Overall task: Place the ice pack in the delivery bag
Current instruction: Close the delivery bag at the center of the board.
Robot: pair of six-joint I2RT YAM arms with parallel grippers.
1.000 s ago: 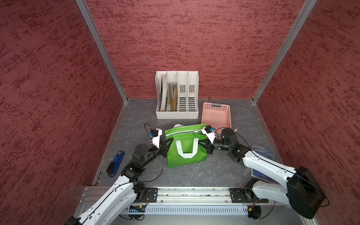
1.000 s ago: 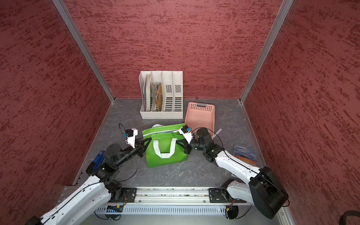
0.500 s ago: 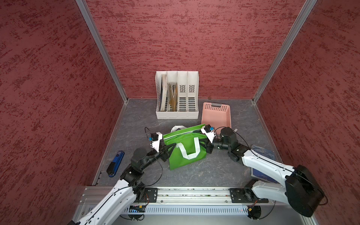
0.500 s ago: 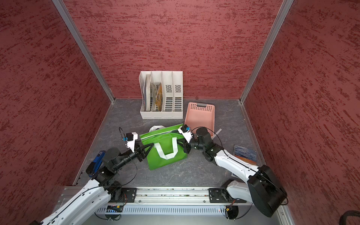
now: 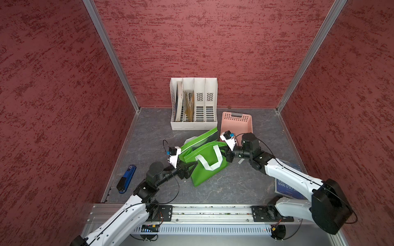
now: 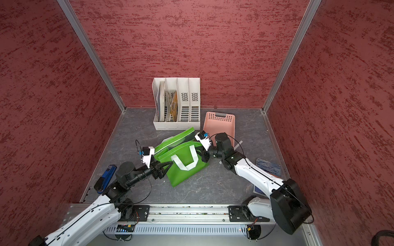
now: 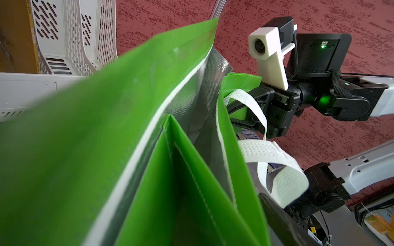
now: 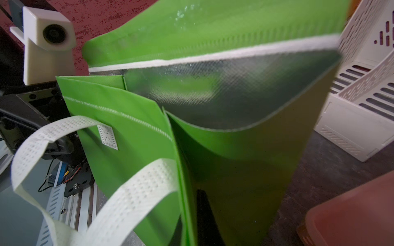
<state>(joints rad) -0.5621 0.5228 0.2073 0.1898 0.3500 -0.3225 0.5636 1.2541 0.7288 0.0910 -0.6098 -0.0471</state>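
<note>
On the surface (image 5: 234, 187), the delivery bag (image 5: 206, 172) leans, its mouth running arm to arm. The right end effector (image 5: 227, 155) is clamped on its rim, and the left end effector (image 5: 191, 168) gapes empty beside the opposite end. No ice pack shows.

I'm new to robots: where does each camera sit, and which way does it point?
Top views: high above the front, looking down on the delivery bag, file rack and pink basket; left arm and right arm show.
Left wrist: on the left arm, facing across the bag's silver lining to the right pincer, shut on the bag's edge.
Right wrist: on the right arm, facing across the bag to the left arm's white camera.
Shared: both wrist views show the lining; both top views show the left pincer open.
</note>
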